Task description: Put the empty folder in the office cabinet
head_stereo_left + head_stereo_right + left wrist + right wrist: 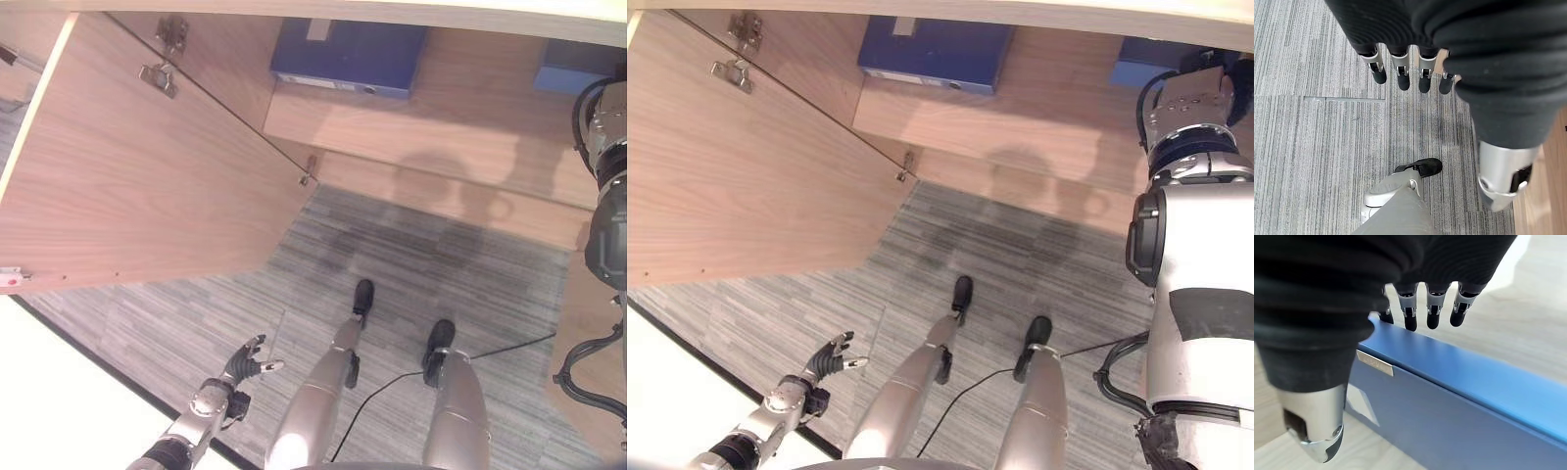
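A blue folder (pixel 1464 396) rests on the wooden shelf (pixel 441 117) of the office cabinet, at its right end (pixel 1146 61). My right arm is raised into the cabinet. My right hand (pixel 1432 308) hovers over the folder's upper edge with fingers straight, their dark tips at that edge and the thumb (pixel 1317 431) apart on the near side; it is open. My left hand (pixel 245 362) hangs low over the carpet, fingers (pixel 1403 73) relaxed and holding nothing.
A second blue folder (pixel 348 54) lies flat on the shelf farther left. The cabinet's wooden door (pixel 147 166) stands open on the left. Grey striped carpet (pixel 441 264) lies below, and a white surface (pixel 59 392) borders the lower left.
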Robot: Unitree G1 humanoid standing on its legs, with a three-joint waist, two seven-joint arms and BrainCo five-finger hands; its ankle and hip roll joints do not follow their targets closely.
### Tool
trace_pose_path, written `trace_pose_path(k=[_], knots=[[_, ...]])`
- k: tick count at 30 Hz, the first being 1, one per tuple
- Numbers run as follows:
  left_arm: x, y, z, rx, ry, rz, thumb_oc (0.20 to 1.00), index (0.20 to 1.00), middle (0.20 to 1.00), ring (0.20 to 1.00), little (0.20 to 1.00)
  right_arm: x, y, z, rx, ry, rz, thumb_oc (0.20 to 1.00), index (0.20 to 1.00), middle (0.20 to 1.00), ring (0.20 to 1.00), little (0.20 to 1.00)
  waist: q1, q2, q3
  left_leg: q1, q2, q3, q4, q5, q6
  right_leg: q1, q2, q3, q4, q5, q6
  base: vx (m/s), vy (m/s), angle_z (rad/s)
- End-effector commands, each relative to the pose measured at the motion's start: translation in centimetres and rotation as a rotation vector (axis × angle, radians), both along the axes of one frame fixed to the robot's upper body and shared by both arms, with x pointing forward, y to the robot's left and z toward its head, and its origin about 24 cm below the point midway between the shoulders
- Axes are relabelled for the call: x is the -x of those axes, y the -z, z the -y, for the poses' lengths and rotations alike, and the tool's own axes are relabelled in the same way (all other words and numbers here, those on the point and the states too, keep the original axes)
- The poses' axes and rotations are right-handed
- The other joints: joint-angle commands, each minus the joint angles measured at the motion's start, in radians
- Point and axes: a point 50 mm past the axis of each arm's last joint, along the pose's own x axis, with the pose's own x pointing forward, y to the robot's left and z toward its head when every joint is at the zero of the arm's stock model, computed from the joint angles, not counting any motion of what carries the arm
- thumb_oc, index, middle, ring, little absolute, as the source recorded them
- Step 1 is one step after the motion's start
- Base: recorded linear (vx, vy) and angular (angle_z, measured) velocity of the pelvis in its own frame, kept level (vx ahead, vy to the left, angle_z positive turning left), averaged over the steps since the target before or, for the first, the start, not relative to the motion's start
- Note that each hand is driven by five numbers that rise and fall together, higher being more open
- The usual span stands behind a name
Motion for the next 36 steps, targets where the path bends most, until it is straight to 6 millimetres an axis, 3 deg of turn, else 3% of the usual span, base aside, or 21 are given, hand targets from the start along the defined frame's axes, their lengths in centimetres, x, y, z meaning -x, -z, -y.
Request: trace_pose_path(k=[1, 4, 8, 11, 14, 29, 36], knots=[[-1.2, -0.4, -0.7, -0.033, -0.031, 0.017, 1.000, 1.000, 1.000, 1.000, 1.000, 1.0, -0.3, 1.6, 0.055, 0.070, -0.023, 1.000, 1.000, 1.000, 1.000, 1.000, 0.031, -0.009, 0.031, 0.110, 0.040, 0.030, -0.014, -0.178, -0.059, 0.107, 0.012, 0.055, -0.193, 0.083, 0.104, 0.00, 0.000, 0.00], [-1.1, -0.3, -0.7, -0.031, -0.046, 0.017, 1.000, 1.000, 1.000, 1.000, 1.000, 0.5, 1.1, 1.0, 0.028, 0.058, -0.056, 1.000, 1.000, 1.000, 1.000, 1.000, 0.030, -0.010, 0.034, 0.118, 0.041, 0.028, -0.021, -0.177, -0.058, 0.112, 0.012, 0.053, -0.195, 0.083, 0.103, 0.00, 0.000, 0.00], [-1.1, 0.0, -0.2, -0.007, -0.085, 0.014, 1.000, 1.000, 1.000, 1.000, 1.000, -0.3, 4.5, -0.6, -0.025, 0.034, -0.151, 1.000, 1.000, 1.000, 1.000, 1.000, 0.025, -0.008, 0.048, 0.124, 0.042, 0.028, -0.018, -0.179, -0.054, 0.121, 0.016, 0.054, -0.197, 0.083, 0.100, 0.00, 0.001, -0.01], [-1.0, 0.2, 0.1, 0.002, -0.098, 0.011, 1.000, 1.000, 1.000, 1.000, 1.000, -0.2, 6.5, -0.7, -0.077, 0.053, -0.209, 1.000, 1.000, 1.000, 1.000, 1.000, 0.020, -0.006, 0.054, 0.128, 0.041, 0.032, -0.017, -0.179, -0.054, 0.126, 0.015, 0.055, -0.200, 0.088, 0.101, 0.00, 0.000, 0.00], [-0.6, 0.5, 0.2, 0.004, -0.111, -0.002, 1.000, 1.000, 1.000, 1.000, 1.000, 0.0, 7.3, -0.6, -0.086, 0.077, -0.250, 1.000, 1.000, 1.000, 1.000, 1.000, 0.019, -0.007, 0.053, 0.135, 0.040, 0.033, -0.021, -0.178, -0.053, 0.136, 0.017, 0.058, -0.206, 0.090, 0.101, 0.00, 0.000, 0.00], [0.5, 1.1, -0.4, -0.005, -0.134, -0.038, 1.000, 1.000, 1.000, 1.000, 1.000, 0.4, 7.8, 0.0, -0.062, 0.105, -0.276, 1.000, 1.000, 1.000, 1.000, 1.000, 0.022, -0.016, 0.041, 0.179, 0.044, 0.023, -0.034, -0.181, -0.056, 0.190, 0.015, 0.053, -0.234, 0.098, 0.103, 0.00, -0.002, 0.00], [0.4, 1.1, -0.9, -0.009, -0.153, -0.037, 1.000, 1.000, 1.000, 1.000, 1.000, 0.7, 4.4, 1.2, 0.119, 0.100, -0.267, 1.000, 1.000, 1.000, 1.000, 1.000, 0.024, -0.023, 0.041, 0.180, 0.048, 0.022, -0.045, -0.171, -0.059, 0.183, 0.013, 0.050, -0.230, 0.099, 0.100, 0.00, 0.000, 0.00]])
